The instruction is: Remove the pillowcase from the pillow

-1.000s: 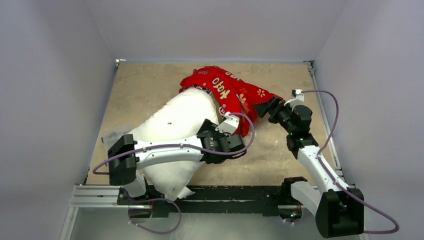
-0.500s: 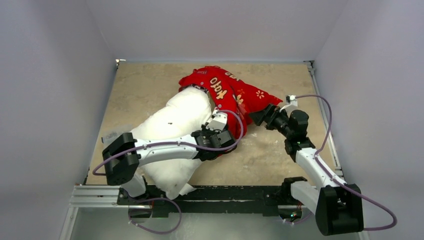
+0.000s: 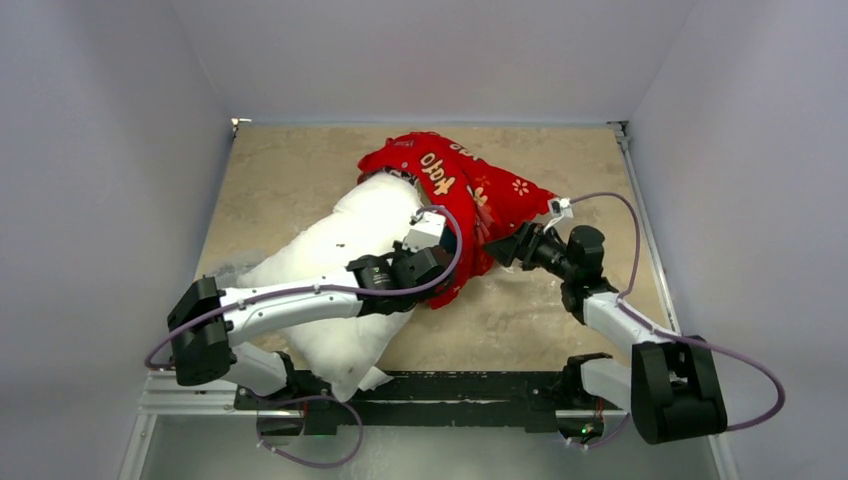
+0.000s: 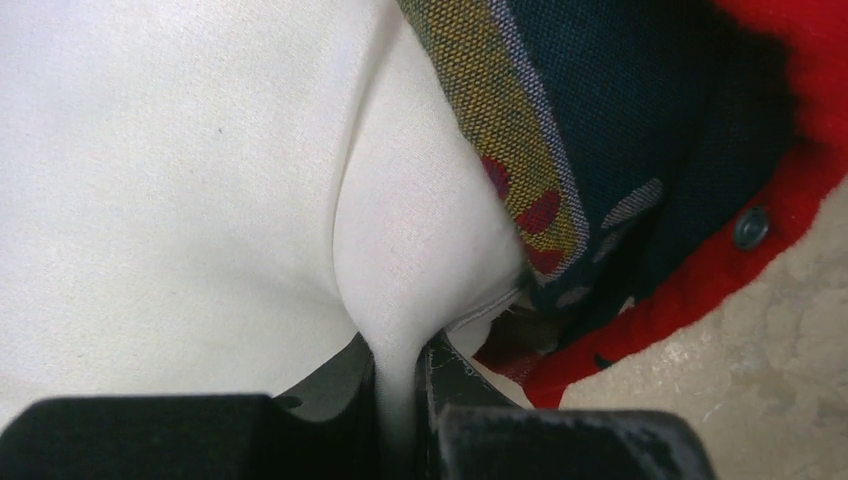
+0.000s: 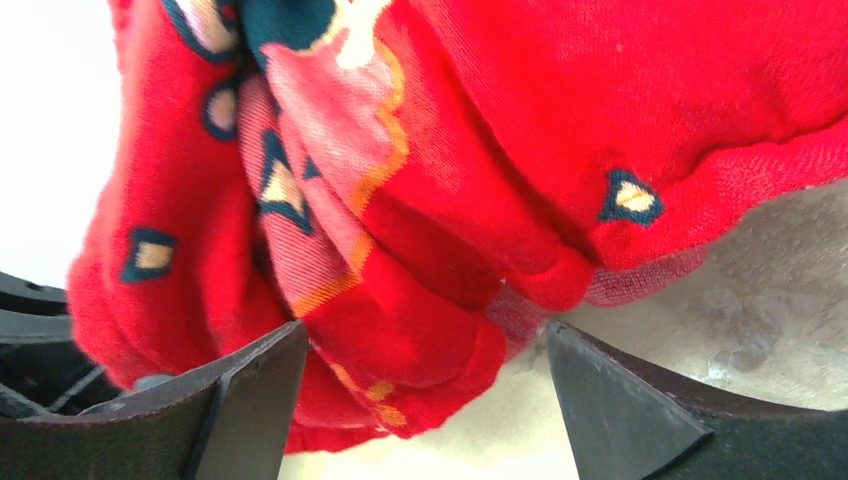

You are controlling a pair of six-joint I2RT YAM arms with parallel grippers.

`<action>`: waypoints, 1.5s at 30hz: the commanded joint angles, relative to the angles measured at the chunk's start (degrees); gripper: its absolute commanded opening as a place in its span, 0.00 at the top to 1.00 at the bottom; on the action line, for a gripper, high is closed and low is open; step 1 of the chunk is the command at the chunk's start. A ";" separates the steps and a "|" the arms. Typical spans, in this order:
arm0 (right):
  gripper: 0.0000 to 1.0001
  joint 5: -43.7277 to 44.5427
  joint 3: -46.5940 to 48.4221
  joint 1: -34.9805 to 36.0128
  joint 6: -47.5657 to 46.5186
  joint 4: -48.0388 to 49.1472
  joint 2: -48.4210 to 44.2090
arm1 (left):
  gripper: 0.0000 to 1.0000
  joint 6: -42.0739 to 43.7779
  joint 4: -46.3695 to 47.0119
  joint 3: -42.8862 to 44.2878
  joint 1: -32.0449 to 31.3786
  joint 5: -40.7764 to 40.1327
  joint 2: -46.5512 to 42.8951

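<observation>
The white pillow (image 3: 345,250) lies slanted across the table's left half, its far end still inside the red printed pillowcase (image 3: 470,185). My left gripper (image 3: 432,262) is shut on a pinched fold of the pillow (image 4: 400,300), right beside the pillowcase's open hem (image 4: 690,290). My right gripper (image 3: 503,250) stands open at the pillowcase's near right edge. In the right wrist view a bunched red fold of pillowcase (image 5: 420,340) sits between the two fingers (image 5: 250,400), which do not press it.
The beige tabletop (image 3: 280,180) is boxed in by grey walls on three sides. A black rail (image 3: 450,385) with both arm bases runs along the near edge. The pillow's near corner overhangs that rail.
My left gripper closed on the pillow. The right gripper moved down and left above the table until the pillowcase's edge lay between its fingers.
</observation>
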 commanded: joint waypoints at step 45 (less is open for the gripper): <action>0.13 1.74 19.82 -1.19 -1.51 -8.80 -3.77 | 1.00 -4.34 -7.61 -8.28 6.83 -9.72 -37.31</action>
